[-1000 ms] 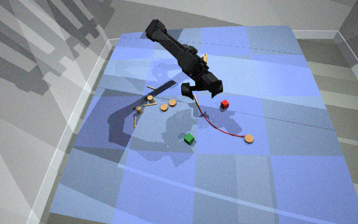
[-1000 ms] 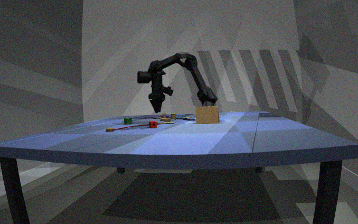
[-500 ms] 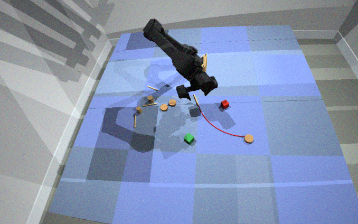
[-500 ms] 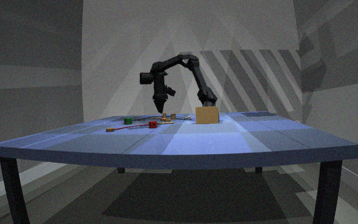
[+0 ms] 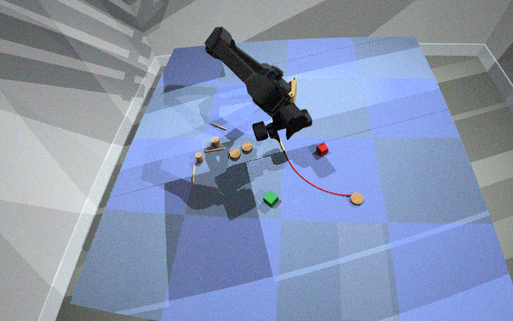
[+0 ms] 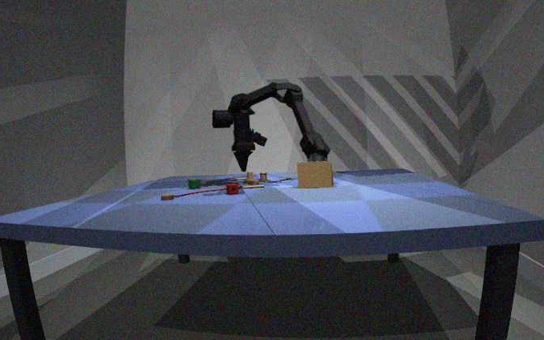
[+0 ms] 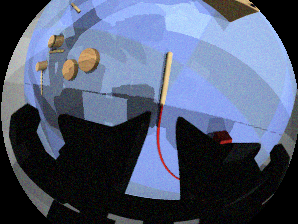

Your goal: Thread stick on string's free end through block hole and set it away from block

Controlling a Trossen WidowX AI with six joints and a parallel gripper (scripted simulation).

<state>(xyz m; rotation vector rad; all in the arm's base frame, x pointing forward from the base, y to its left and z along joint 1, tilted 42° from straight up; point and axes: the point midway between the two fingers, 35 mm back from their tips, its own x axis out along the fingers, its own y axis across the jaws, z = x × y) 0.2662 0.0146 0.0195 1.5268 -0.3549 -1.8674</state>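
Note:
The thin wooden stick (image 5: 281,144) (image 6: 253,186) (image 7: 167,77) lies on the table, its upper end partly hidden by the arm in the top view. A red string (image 5: 303,178) (image 6: 198,193) (image 7: 159,140) curves from it to the round wooden button (image 5: 356,198) (image 6: 167,196). The red block (image 5: 321,149) (image 6: 232,188) (image 7: 222,137) has a dark hole in the face toward the exterior camera. It stands beside the stick, apart from it. My gripper (image 6: 243,170) (image 7: 163,118) points down above the table, partly open and empty. In the wrist view the stick's string end shows just beyond the fingertips.
A green block (image 5: 270,197) (image 6: 194,184) stands left of the button. Two wooden discs (image 5: 234,154) (image 7: 89,60), two short upright cylinders (image 5: 215,142) (image 7: 55,41) and three loose sticks (image 5: 193,173) (image 5: 218,126) (image 5: 214,150) lie left of the gripper. A tan box (image 6: 314,175) is near the arm's base.

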